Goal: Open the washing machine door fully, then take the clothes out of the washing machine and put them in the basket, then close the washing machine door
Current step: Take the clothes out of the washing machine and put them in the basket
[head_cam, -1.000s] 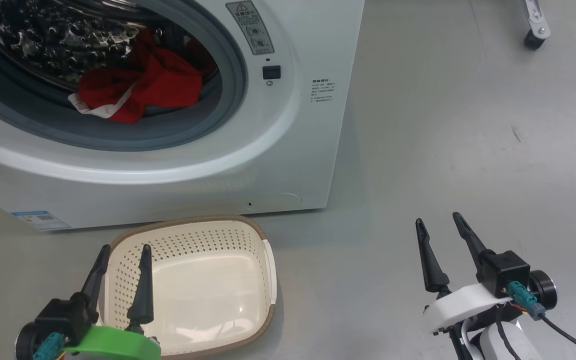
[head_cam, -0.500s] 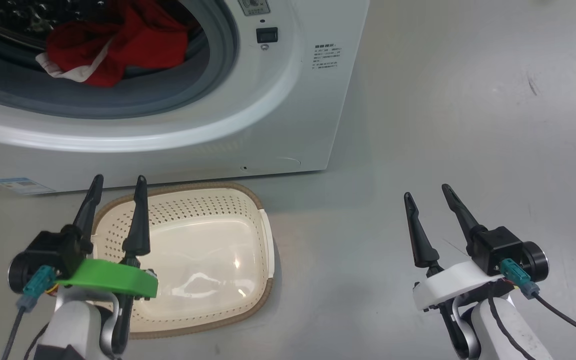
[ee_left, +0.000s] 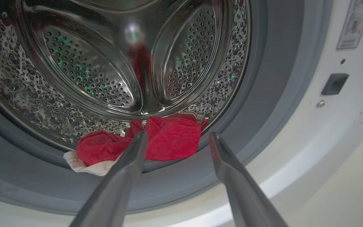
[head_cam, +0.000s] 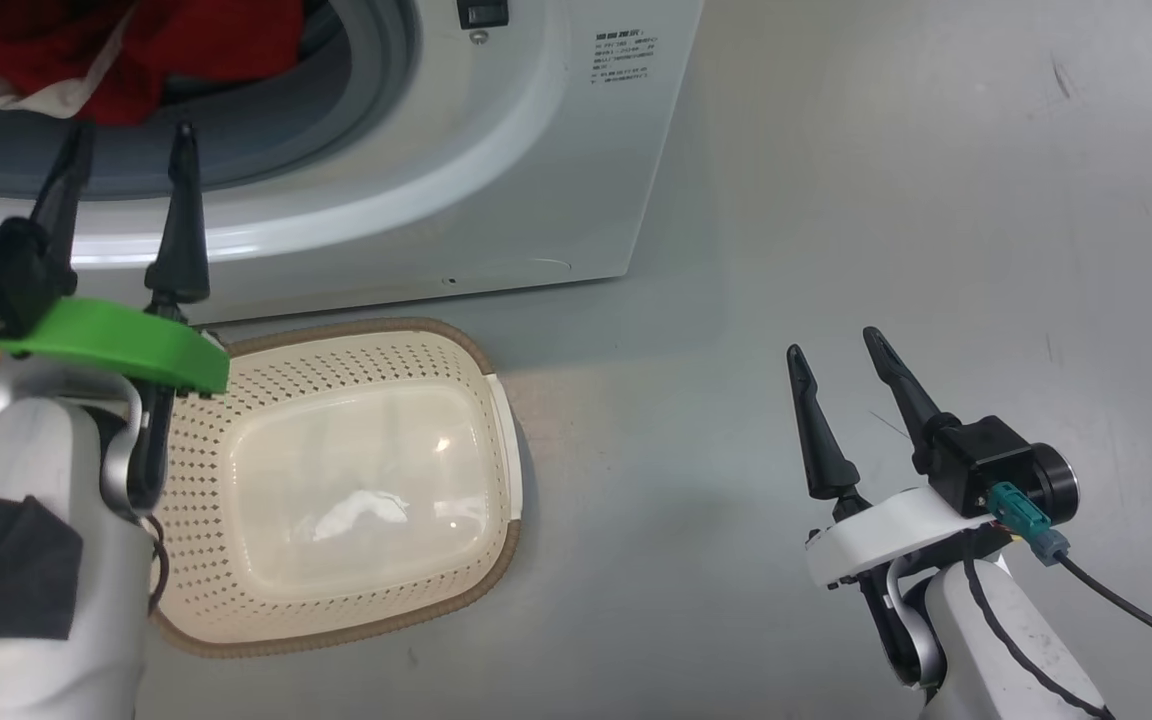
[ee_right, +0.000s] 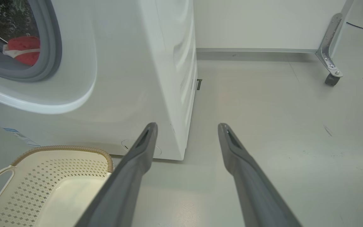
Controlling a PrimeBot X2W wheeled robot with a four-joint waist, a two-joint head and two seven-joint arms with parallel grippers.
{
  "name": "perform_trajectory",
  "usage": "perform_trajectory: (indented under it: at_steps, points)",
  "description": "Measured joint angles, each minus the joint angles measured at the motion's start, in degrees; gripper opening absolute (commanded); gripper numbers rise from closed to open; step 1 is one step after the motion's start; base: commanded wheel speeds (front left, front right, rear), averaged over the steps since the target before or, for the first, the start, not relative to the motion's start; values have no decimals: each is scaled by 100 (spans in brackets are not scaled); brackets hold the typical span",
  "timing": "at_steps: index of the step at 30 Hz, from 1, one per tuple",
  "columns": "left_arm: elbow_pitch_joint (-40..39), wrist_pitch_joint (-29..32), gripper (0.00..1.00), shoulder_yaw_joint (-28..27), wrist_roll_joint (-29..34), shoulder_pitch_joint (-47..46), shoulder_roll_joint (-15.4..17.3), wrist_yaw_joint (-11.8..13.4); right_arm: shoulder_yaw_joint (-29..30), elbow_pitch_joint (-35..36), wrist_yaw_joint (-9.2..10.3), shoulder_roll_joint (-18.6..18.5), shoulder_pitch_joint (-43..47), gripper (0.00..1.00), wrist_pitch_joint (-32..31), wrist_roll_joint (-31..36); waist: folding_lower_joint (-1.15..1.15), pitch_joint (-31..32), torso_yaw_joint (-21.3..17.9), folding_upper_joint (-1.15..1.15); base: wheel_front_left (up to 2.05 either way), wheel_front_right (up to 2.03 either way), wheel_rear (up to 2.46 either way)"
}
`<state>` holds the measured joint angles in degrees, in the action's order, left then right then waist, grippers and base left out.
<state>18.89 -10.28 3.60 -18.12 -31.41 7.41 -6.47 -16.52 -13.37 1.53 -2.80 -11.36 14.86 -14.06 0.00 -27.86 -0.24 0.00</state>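
Gloss, steel, rubber and cloth at the washing machine (head_cam: 526, 150)
Its white casing is finished smooth and glossy. The drum (ee_left: 106, 78) is formed of polished, perforated steel and ringed by a matt grey rubber gasket (ee_left: 269, 78). The clothes (ee_left: 169, 143) are made of soft red cloth. The basket (head_cam: 336, 360) is moulded in shiny cream plastic and edged with a brown woven-look rim.

Floor (head_cam: 886, 200): smooth pale grey, slight sheen, a few dark scuffs (ee_right: 327, 130). Back wall (ee_right: 263, 22) plain off-white, grey baseboard (ee_right: 257, 50) along its foot. 1 angled metal frame leg (ee_right: 329, 47) on a dark caster (ee_right: 331, 78), near the wall.
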Motion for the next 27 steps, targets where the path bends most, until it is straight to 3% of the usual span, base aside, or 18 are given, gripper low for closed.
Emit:
perform_trajectory:
  at_steps: [27]
  points:
    - [1472,1817,100,-149,-337,-2671,636,-41,-631,130,119,-5,-545,100,0,-349,0,-1222,-625,0,0,0,0]
